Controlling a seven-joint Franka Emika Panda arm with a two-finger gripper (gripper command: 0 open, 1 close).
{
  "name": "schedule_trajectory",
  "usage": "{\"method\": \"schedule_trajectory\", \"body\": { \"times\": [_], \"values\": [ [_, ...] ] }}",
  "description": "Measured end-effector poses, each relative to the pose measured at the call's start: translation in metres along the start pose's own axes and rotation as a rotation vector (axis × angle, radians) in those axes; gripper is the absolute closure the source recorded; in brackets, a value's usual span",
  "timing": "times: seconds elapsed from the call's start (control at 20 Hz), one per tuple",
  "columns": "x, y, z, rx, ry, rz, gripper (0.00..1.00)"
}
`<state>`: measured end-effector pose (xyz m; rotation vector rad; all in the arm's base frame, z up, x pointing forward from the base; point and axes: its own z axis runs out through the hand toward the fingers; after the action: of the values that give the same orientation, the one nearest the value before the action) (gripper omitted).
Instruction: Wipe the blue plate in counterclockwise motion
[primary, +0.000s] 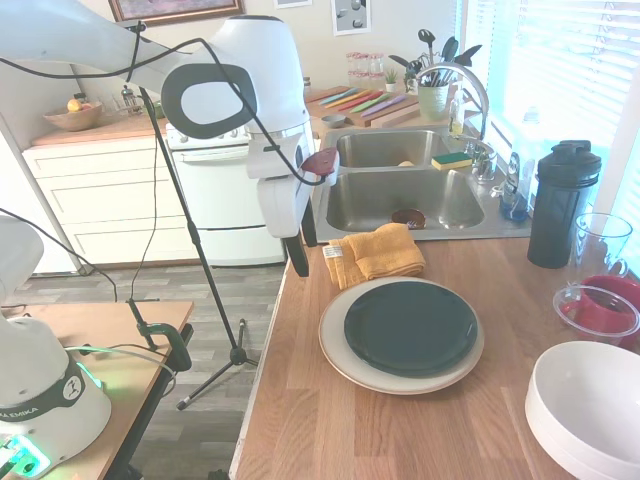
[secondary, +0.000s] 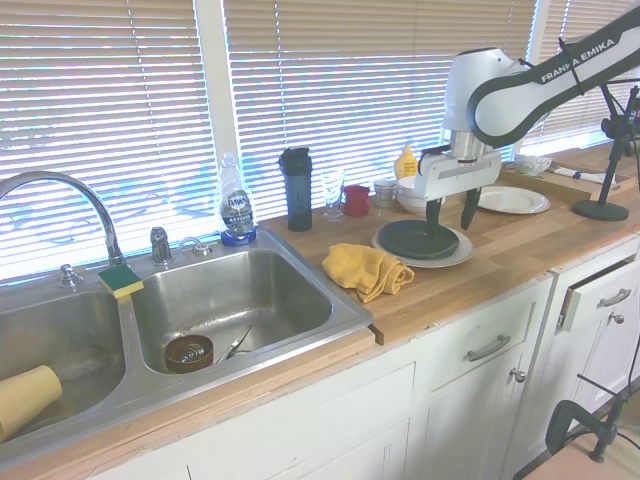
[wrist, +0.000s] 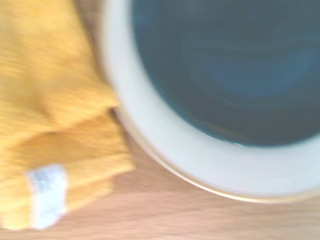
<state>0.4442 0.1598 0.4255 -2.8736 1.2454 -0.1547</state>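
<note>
one blue plate (primary: 411, 327) stacked on one cream plate (primary: 340, 362), one yellow cloth (primary: 377, 253), one green-topped sponge (primary: 452, 160), one dark shaker bottle (primary: 560, 205), one dish soap bottle (secondary: 236, 203) on the counter.

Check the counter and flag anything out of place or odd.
Nothing is spilled or broken. The yellow cloth lies crumpled on the counter beside the blue plate, which sits stacked on a cream plate. The gripper hangs empty.

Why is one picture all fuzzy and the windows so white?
The wrist view is blurred: the cloth and blue plate show as soft smears. In the second exterior view the blinds glare with daylight. In the first exterior view the window is washed out too.
</note>
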Motion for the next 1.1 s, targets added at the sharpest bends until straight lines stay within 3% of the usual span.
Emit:
{"method": "schedule_trajectory", "body": {
  "times": [0.7, 1.1],
  "values": [
    [-0.03, -0.086, -0.014, 0.009, 0.007, -0.106, 0.0],
    [-0.055, -0.12, 0.01, -0.037, -0.014, -0.179, 0.0]
  ]
}}
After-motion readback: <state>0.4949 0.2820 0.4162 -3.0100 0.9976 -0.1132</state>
